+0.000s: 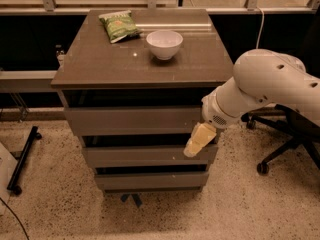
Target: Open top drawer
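The top drawer (132, 120) is the widest grey-brown flat front, just under the cabinet's top, and it sits flush with the cabinet. Two alike fronts lie below it, the middle drawer (145, 155) and the bottom drawer (150, 179). My gripper (192, 148), with pale yellowish fingers, hangs from the white arm (265, 89) at the cabinet's right front. It sits just below the top drawer's lower right corner, over the right end of the middle front.
On the cabinet top (100, 59) stand a white bowl (164, 43) and a green chip bag (119, 25). A black office chair base (280, 149) is at the right. A black stand leg (22, 159) lies on the speckled floor at the left.
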Robot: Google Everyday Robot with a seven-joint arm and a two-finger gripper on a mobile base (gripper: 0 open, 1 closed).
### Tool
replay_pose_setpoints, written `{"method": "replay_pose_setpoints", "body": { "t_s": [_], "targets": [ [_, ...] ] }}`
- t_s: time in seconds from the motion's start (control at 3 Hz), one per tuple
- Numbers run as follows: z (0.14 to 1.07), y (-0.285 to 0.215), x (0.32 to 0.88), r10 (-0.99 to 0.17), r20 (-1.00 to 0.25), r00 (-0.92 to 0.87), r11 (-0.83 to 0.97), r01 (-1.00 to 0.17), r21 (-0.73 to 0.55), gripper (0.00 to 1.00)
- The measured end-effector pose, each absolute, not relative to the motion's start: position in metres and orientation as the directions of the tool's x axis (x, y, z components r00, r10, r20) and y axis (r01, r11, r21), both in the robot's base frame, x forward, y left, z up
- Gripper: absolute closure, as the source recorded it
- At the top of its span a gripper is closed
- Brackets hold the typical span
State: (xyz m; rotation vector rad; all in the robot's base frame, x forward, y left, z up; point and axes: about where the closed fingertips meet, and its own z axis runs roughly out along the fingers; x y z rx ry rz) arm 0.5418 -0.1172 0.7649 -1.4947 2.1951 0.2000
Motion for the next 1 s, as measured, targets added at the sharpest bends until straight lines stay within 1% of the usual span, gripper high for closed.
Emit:
{"method": "replay_pose_setpoints", "body": {
  "t_s": [0.33,1.0],
  "targets": [
    [0.762,-0.109,0.553,-0.807,-0.508,-0.302,0.428,-0.891,-0.150,0.00],
    [0.730,-0.091,0.606,-0.740,-0.585,-0.331,0.496,-0.856,-0.144,0.00]
  ]
}}
